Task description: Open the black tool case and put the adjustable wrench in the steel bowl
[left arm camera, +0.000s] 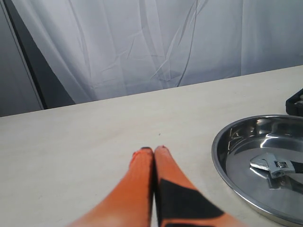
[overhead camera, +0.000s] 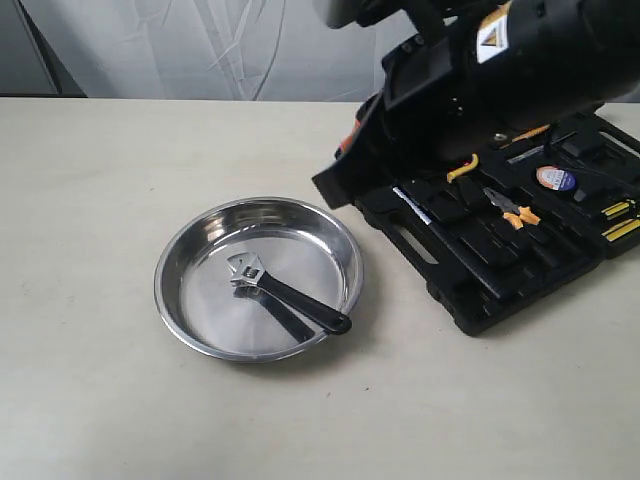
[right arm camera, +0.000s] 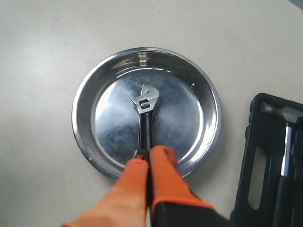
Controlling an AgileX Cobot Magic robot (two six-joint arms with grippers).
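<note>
The adjustable wrench (overhead camera: 270, 285) lies inside the steel bowl (overhead camera: 165, 290), silver head near the middle and black handle end resting toward the rim. The black tool case (overhead camera: 480, 290) lies open to the right of the bowl, tools in its moulded slots. In the right wrist view my right gripper (right arm camera: 150, 153) is shut and empty, held well above the bowl's rim (right arm camera: 78, 123), with the wrench (right arm camera: 147, 113) lying free beyond its tips. My left gripper (left arm camera: 153, 149) is shut with nothing in it, well above bare table beside the bowl (left arm camera: 218, 156). It does not show in the exterior view.
The right arm (overhead camera: 480, 80) hangs over the case's back half. Orange-handled pliers (overhead camera: 515, 213), a tape roll (overhead camera: 556, 178) and yellow-handled drivers (overhead camera: 620, 220) sit in the case. A hammer (right arm camera: 286, 142) lies in its near edge. A white curtain hangs behind the table.
</note>
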